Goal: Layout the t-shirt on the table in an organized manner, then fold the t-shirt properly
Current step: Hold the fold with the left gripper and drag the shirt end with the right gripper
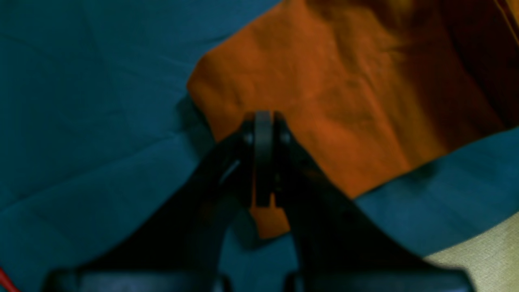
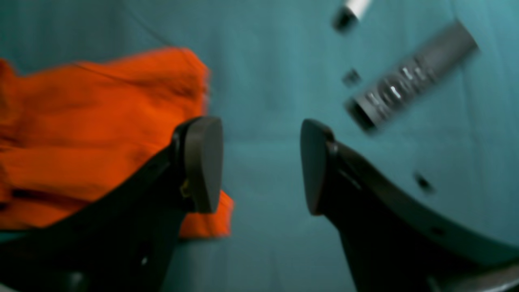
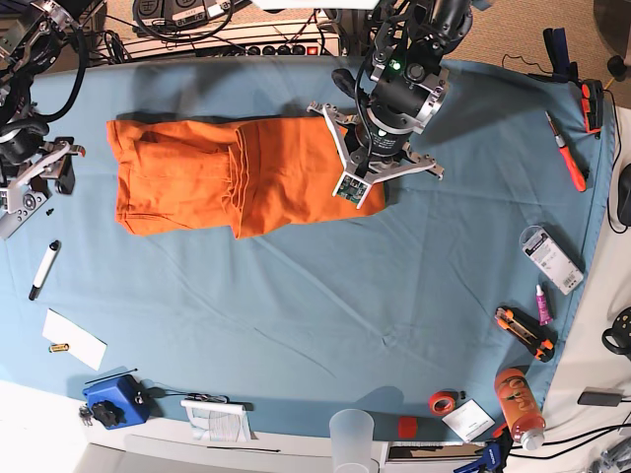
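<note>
A: Left wrist view first. What do you see?

B: The left gripper [image 1: 263, 162] has its jaws pressed together with nothing between them. They are above the t-shirt's end; a bit of orange shows below the fingertips, and teal table [image 1: 81, 121] cloth lies on both sides.

A: And the right wrist view?

B: The right gripper [image 2: 261, 166] stands with its pads [image 2: 204, 162] wide apart and nothing between them. It is just beside the t-shirt's edge. Beyond it, further from the t-shirt, lie a blurred grey bar-shaped thing [image 2: 409, 79] and a marker [image 2: 350, 12].

A: The base view?

B: The t-shirt [image 3: 207, 175] lies folded and bunched on the table's [image 3: 315, 325] far half. The left gripper [image 3: 355, 187] hovers above one end of it. The right gripper [image 3: 39, 182] is just off the other end, apart from the cloth.
</note>
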You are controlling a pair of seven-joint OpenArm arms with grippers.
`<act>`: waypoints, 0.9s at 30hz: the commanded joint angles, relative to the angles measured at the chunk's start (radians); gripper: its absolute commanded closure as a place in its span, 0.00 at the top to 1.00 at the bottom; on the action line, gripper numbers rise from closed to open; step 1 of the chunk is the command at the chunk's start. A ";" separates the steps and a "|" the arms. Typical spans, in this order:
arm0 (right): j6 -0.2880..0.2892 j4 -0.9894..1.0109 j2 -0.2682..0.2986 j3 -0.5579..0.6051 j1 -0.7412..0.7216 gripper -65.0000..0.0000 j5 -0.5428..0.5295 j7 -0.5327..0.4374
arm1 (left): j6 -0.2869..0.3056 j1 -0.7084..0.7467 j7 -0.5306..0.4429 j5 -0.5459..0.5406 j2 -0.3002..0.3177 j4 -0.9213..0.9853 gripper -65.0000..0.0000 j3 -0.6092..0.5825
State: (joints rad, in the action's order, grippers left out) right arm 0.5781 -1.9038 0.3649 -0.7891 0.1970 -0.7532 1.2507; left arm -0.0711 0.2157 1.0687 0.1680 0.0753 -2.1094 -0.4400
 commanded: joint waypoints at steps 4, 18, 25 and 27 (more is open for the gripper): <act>0.018 0.106 0.021 -0.005 -0.028 0.47 -0.047 -0.068 | 0.000 -0.008 -0.021 0.003 -0.006 -0.015 0.00 -0.002; 0.120 0.510 0.019 0.076 -0.153 0.47 -0.233 0.080 | 0.000 -0.008 -0.060 -0.015 -0.006 -0.015 0.00 -0.002; 0.080 0.510 -0.020 0.204 -0.153 0.47 -0.111 0.011 | 0.000 -0.008 -0.056 -0.014 -0.006 -0.015 0.00 -0.002; 0.068 0.510 -0.046 0.207 -0.153 0.47 -0.054 0.004 | 0.000 -0.008 -0.055 -0.014 -0.006 -0.015 0.00 -0.002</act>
State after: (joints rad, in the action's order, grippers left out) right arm 0.6529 -1.3880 0.3092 -0.5819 0.0460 -0.8337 1.2312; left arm -0.0711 0.2153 1.0317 0.1528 0.0753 -2.1090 -0.4400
